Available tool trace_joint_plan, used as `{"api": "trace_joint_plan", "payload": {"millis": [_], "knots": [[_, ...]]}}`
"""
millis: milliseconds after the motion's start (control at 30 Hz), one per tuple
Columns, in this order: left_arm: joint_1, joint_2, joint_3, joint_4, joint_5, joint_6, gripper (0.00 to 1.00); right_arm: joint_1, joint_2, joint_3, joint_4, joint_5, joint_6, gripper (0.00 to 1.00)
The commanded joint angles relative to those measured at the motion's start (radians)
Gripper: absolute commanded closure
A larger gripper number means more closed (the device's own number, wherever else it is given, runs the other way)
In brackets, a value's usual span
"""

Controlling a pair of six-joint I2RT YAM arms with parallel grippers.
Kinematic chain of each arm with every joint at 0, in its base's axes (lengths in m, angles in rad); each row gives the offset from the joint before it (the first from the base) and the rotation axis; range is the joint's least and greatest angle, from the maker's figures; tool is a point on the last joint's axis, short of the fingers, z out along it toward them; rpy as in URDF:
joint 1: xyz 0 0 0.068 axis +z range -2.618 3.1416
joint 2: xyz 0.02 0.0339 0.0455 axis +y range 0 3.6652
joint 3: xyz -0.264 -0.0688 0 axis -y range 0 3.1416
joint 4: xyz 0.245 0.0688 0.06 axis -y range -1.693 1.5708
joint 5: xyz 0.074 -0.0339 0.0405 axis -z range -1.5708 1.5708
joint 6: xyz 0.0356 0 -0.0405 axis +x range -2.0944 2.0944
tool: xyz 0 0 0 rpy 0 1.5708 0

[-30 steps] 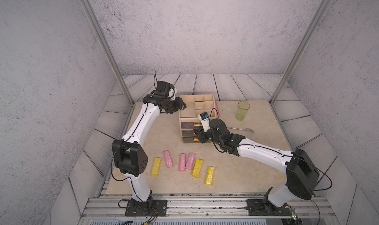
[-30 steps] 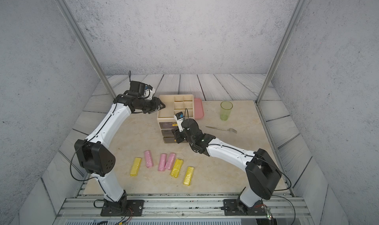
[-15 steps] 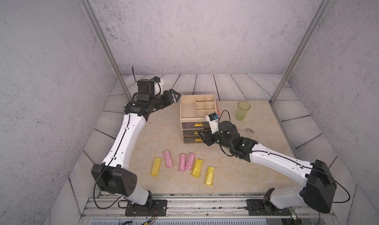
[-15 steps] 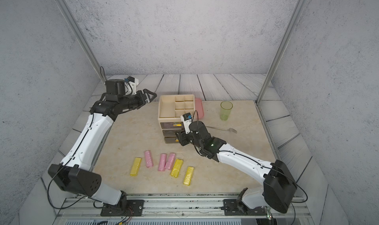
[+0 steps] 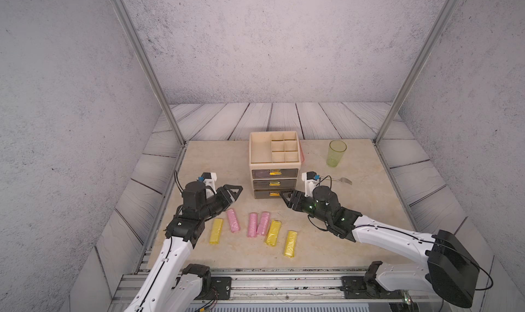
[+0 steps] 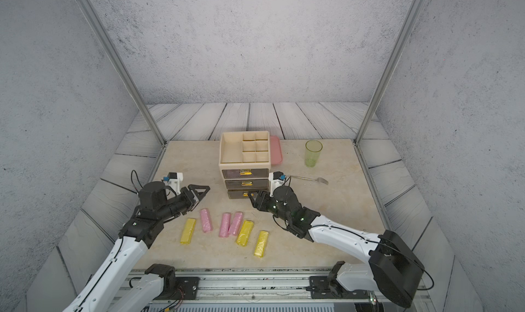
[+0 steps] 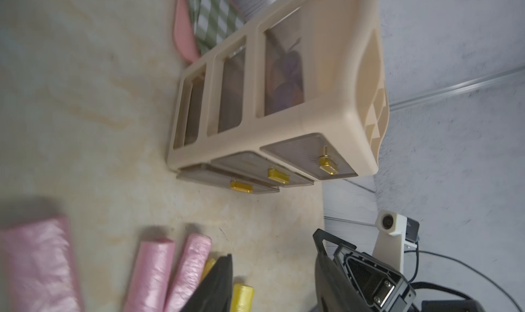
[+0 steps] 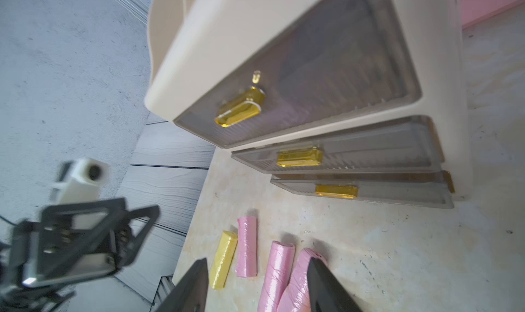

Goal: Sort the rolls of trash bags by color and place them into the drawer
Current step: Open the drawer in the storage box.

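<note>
Partly done, I judge — purple shapes [image 7: 285, 77] show inside the beige plastic drawer cabinet [image 5: 274, 165]; three pink crinkly plastic rolls [image 5: 233, 220] and three yellow crinkly plastic rolls [image 5: 290, 243] wait outside. My left gripper [image 5: 238, 192] and right gripper [image 5: 284, 198] — fingers parted, empty.

On the desk [image 5: 369, 211] lay three yellow rolls [image 5: 216, 231] [image 5: 273, 233] [image 5: 290, 243] and three pink rolls [image 5: 233, 220] [image 5: 252, 224] [image 5: 263, 223], six in all. One cabinet [image 5: 274, 165] carried three drawers [image 5: 275, 173] [image 5: 274, 184] [image 5: 270, 194]. Its top tray [image 5: 260, 151] had one large compartment and six small ones. Purple rolls [image 7: 287, 77] showed dimly through its side, too blurred to count. There was also one green cup [image 5: 337, 153], one fork [image 5: 341, 179] and one pink lid [image 6: 276, 150].
</note>
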Motion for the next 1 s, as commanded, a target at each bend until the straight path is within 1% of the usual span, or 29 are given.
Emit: {"api": "trace_joint_plan", "payload": {"millis": [0,33,100,167,233,367,433,500,567,767,967], "knots": [[-0.064,-0.044,-0.094,0.244,-0.006,-0.256,0.58,-0.003,-0.109,0.072,-0.139,0.076,-0.086,0.46],[-0.088,-0.036,-0.108,0.271,-0.024,-0.272,0.61,-0.005,-0.133,0.094,-0.220,0.116,-0.124,0.49],[-0.136,0.003,-0.111,0.308,-0.055,-0.283,0.62,-0.007,-0.181,0.121,-0.335,0.196,-0.187,0.53],[-0.178,0.076,-0.111,0.379,-0.071,-0.302,0.68,-0.019,-0.230,0.122,-0.403,0.278,-0.240,0.56],[-0.217,0.159,-0.109,0.465,-0.088,-0.324,0.71,-0.046,-0.261,0.116,-0.449,0.317,-0.260,0.57],[-0.314,0.330,-0.104,0.638,-0.156,-0.376,0.72,-0.151,-0.288,0.082,-0.442,0.232,-0.252,0.57],[-0.359,0.392,-0.101,0.711,-0.209,-0.392,0.72,-0.181,-0.284,0.076,-0.430,0.206,-0.245,0.57],[-0.403,0.438,-0.083,0.738,-0.269,-0.394,0.66,-0.196,-0.270,0.074,-0.412,0.183,-0.245,0.56],[-0.438,0.482,-0.048,0.736,-0.321,-0.375,0.63,-0.215,-0.244,0.083,-0.403,0.150,-0.242,0.56],[-0.465,0.585,-0.013,0.805,-0.415,-0.389,0.58,-0.245,-0.203,0.105,-0.400,0.051,-0.227,0.56],[-0.470,0.688,-0.016,0.909,-0.477,-0.415,0.56,-0.258,-0.239,0.099,-0.419,0.006,-0.216,0.56]]}}
